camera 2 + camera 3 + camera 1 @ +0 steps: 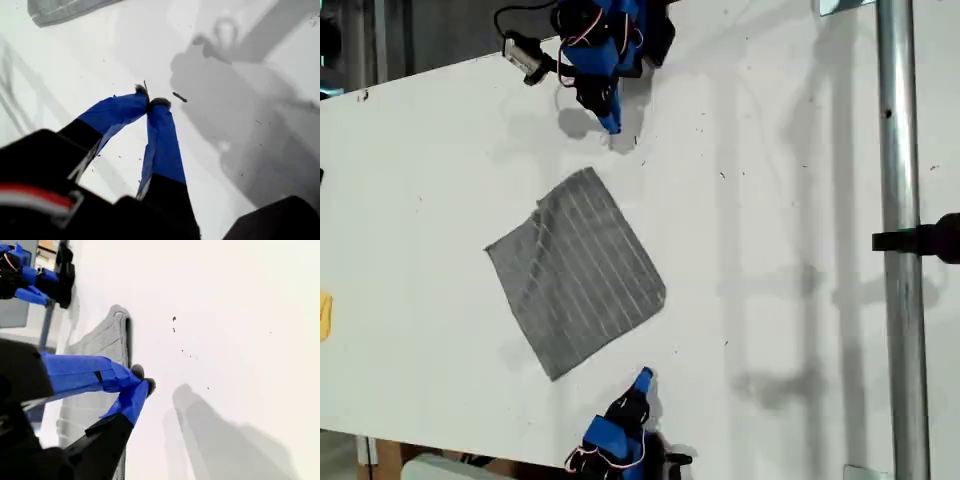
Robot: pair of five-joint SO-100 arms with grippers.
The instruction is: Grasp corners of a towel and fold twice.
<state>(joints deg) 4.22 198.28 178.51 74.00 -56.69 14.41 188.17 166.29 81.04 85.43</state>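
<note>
Folded towel [578, 272] lies flat (both end effectors apart).

A white surface [800, 200] fills most of the exterior view. A metal pole [900, 250] runs vertically at the exterior view's right, carrying a black clamp [925, 240]. A small yellow object [324, 316] lies at the exterior view's left edge.

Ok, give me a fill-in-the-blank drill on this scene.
1. The grey towel has thin pale ___.
2. My first hand is ___, off the towel.
3. My second hand, shut too, holds ___.
4. The yellow thing sits at the exterior view's ___ edge.
Missing words: stripes; shut; nothing; left.
</note>
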